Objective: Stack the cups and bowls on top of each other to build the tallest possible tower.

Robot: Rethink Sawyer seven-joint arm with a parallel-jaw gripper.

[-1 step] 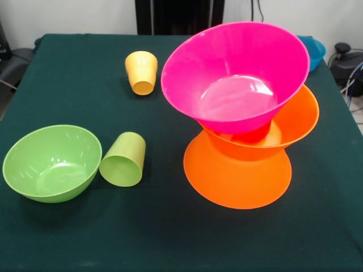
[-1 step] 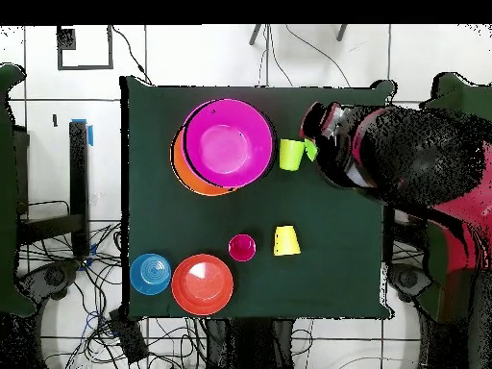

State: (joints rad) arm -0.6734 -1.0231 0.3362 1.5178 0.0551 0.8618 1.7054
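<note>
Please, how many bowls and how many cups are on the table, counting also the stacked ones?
Bowls: 6 (pink bowl, upper orange bowl, lower orange bowl, green bowl, red-orange bowl, blue bowl)
Cups: 3 (yellow cup, green cup, magenta cup)
Total: 9

Bowls: six — two orange (image 1: pixel 238 175), one pink (image 1: pixel 235 76), lime green (image 1: pixel 51 163), red-orange (image 2: pixel 202 284), blue (image 2: pixel 151 274). Cups: three — yellow-orange (image 1: pixel 141 72), lime green (image 1: pixel 123 160), magenta-red (image 2: pixel 242 247).
</note>
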